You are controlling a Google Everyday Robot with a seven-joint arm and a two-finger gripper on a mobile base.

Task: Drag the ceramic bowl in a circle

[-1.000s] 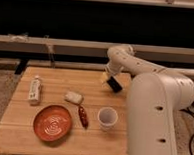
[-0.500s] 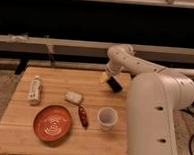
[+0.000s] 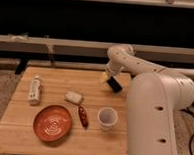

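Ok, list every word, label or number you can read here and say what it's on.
No text is readable.
white bottle: any label is too blurred to read.
ceramic bowl: only a pale swirl pattern, no writing.
white cup and pale packet: nothing legible.
gripper, above the table's far right part: no marking legible.

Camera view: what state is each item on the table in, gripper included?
ceramic bowl: upright, empty, front left of the table, untouched
white cup: upright, right of the bowl
white bottle: lying on its side near the left edge
gripper: over the table's far right part, away from the bowl
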